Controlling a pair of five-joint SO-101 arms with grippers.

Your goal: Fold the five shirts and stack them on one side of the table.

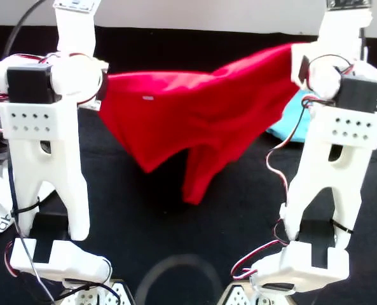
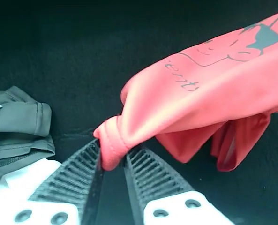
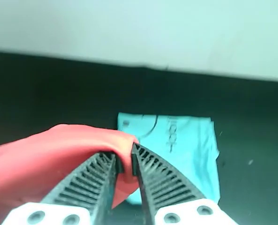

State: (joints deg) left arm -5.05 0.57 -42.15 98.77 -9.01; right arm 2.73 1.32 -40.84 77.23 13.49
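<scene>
We see the red fabric shirt [image 1: 194,121] hanging above the black worktop [image 1: 239,216], stretched between both arms and sagging at centre. The left fingers [image 2: 89,161] are clamped on a bunched corner, the right fingers [image 3: 103,171] on the opposite edge. We judge this the spreading step; next it needs lowering flat for folding. A folded teal shirt [image 1: 287,130] lies at two o'clock.

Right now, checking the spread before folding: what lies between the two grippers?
The red shirt, sagging above the black table, one end pinched by the left gripper, the other by the right gripper; the high view shows the span.
</scene>
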